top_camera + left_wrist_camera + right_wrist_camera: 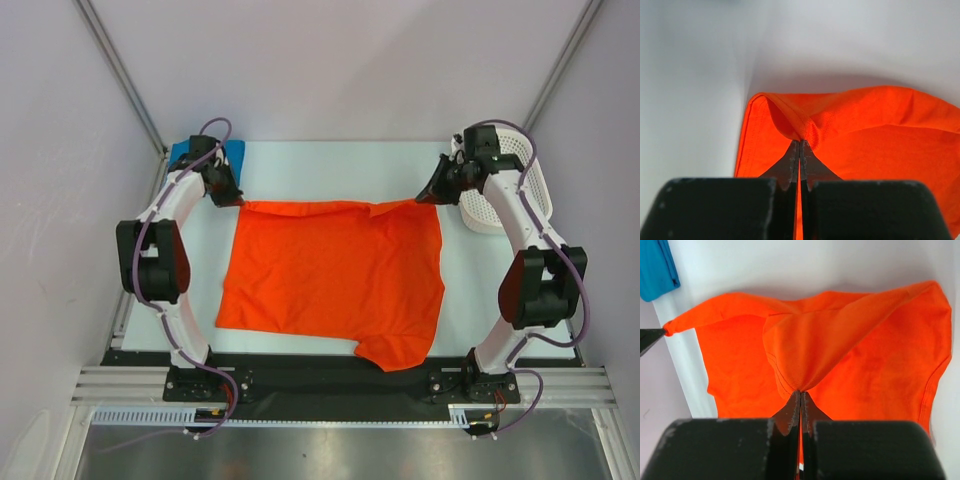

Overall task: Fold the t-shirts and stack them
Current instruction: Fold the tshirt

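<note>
Left gripper (799, 144) is clamped hard on the orange shirt (335, 275), jaws pressed together with a fold of hem pinched between the tips. It has the shirt's far left corner, about 10 o'clock on the table (330, 160) as I see it from the top camera. Right gripper (800, 392) is closed the same way on the far right corner, about 2 o'clock, with cloth bunched into a peak at its tips. Between the two, the far edge runs nearly straight and is lifted slightly off the surface. The rest of the shirt lies spread across the middle of the table, with one short sleeve poking out at 5 o'clock over the dark strip (300, 365) at the near edge. Blue shirt (188, 152) sits at the 11 o'clock corner, just behind my left gripper and partly hidden by the arm; I can't tell how it is folded. White basket (495, 215) sits at 2 o'clock, just beside the right arm.
</note>
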